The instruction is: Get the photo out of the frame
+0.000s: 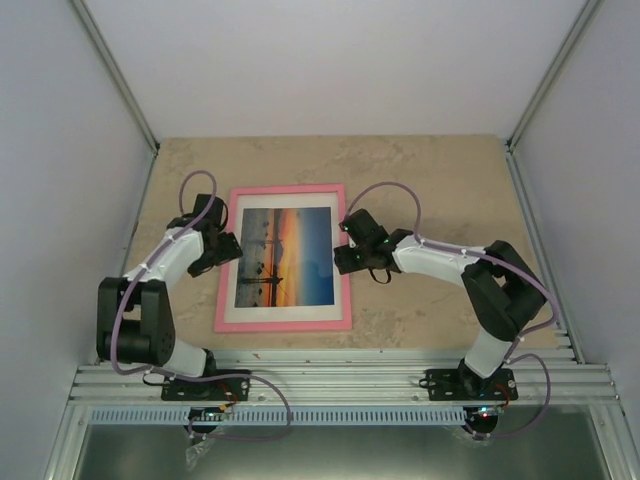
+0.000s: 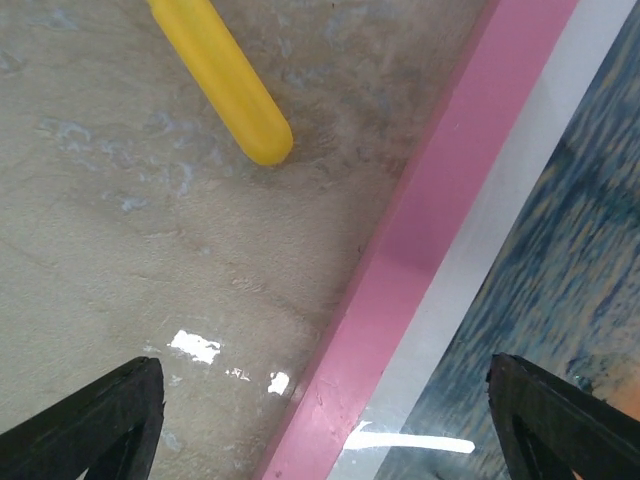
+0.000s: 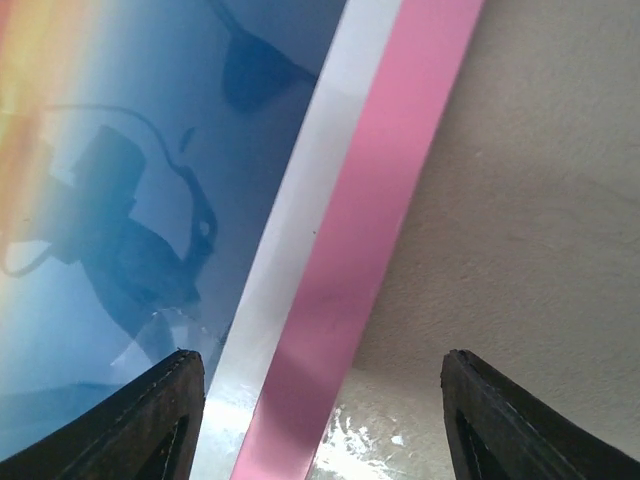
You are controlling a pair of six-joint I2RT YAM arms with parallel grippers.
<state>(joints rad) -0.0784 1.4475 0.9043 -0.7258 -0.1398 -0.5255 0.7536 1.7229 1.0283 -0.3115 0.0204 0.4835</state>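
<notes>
The pink frame (image 1: 282,319) lies face up on the table, the sunset photo (image 1: 285,258) inside it behind a white mat and glass. My left gripper (image 1: 226,250) is open over the frame's left edge (image 2: 420,250), one finger over the table and one over the photo (image 2: 585,250). My right gripper (image 1: 345,255) is open over the frame's right edge (image 3: 370,230), one finger over the photo (image 3: 120,180) and one over the table. Neither gripper holds anything.
A yellow rod-shaped object (image 2: 225,80) lies on the beige stone-look table (image 1: 430,180) just left of the frame in the left wrist view. Grey walls enclose the table on three sides. A metal rail (image 1: 340,380) runs along the near edge.
</notes>
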